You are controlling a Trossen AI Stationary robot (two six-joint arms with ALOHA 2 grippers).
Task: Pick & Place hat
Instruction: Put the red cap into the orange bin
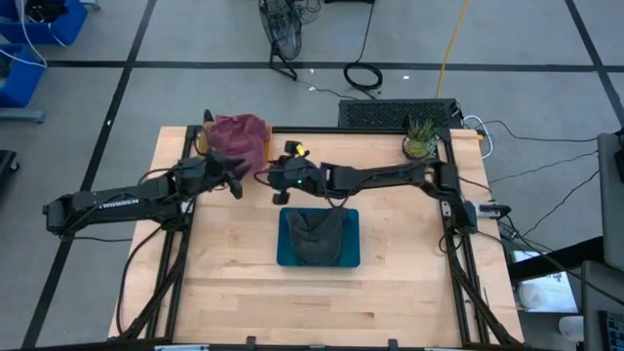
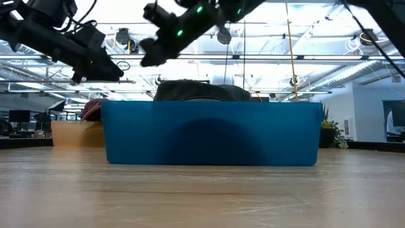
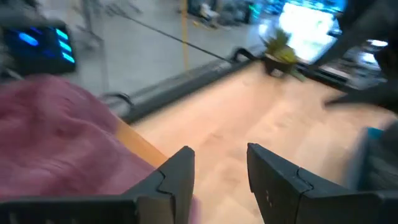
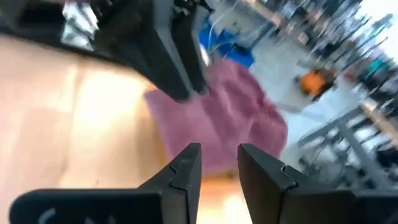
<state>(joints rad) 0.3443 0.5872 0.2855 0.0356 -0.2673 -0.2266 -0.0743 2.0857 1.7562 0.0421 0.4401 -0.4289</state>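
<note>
A dark grey hat (image 1: 317,239) lies in a blue tray (image 1: 289,255) at the table's middle; in the low view the hat (image 2: 202,90) shows above the tray's wall (image 2: 212,134). A maroon hat (image 1: 237,139) sits in a wooden box at the far left. My left gripper (image 1: 237,177) hovers just near of the maroon hat (image 3: 56,137), open (image 3: 221,168) and holding nothing. My right gripper (image 1: 278,187) hovers between the box and the tray, above the table, open (image 4: 217,162) and facing the maroon hat (image 4: 230,118).
A small potted plant (image 1: 421,141) stands at the table's far right. The wooden box (image 2: 76,133) stands left of the tray. The two grippers are close together above the far-middle table. Bare wood lies near of the tray (image 1: 322,302).
</note>
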